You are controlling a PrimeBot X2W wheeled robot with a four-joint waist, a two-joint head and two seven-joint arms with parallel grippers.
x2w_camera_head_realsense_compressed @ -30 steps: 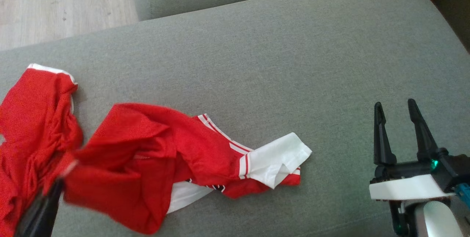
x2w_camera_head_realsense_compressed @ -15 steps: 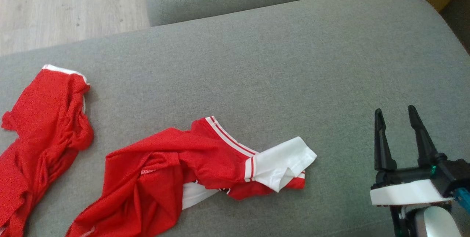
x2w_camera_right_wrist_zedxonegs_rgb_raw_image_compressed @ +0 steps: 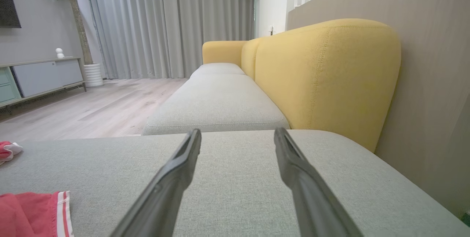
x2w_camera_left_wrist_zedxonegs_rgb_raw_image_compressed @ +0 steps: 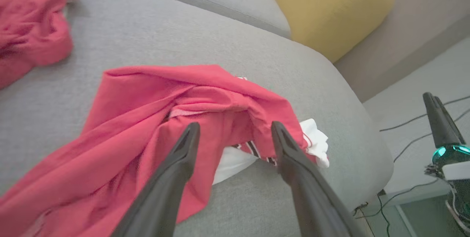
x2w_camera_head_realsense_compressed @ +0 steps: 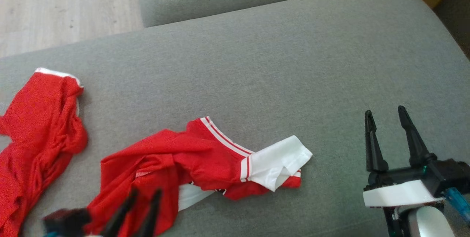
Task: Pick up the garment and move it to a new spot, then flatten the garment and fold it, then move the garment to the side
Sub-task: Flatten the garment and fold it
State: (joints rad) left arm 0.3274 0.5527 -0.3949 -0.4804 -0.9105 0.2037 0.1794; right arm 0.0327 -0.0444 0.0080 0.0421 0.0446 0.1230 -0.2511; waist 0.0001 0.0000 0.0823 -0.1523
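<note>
Head view: left claw (x2w_camera_head_realsense_compressed: 146,193) and right claw (x2w_camera_head_realsense_compressed: 384,112) gape empty; red garment (x2w_camera_head_realsense_compressed: 172,156) lies crumpled on grey cushion (x2w_camera_head_realsense_compressed: 275,64).

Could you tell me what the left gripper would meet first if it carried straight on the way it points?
Most likely the crumpled red-and-white garment ahead of the left gripper, lying on the grey cushion, though depth is unclear.

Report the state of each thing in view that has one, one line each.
Red-and-white garment, crumpled, unfolded, lying on the grey cushion.
Red garment, bunched up at the cushion's left.
Left claw, open, empty, over the red-and-white garment.
Right claw, open, empty.
</note>
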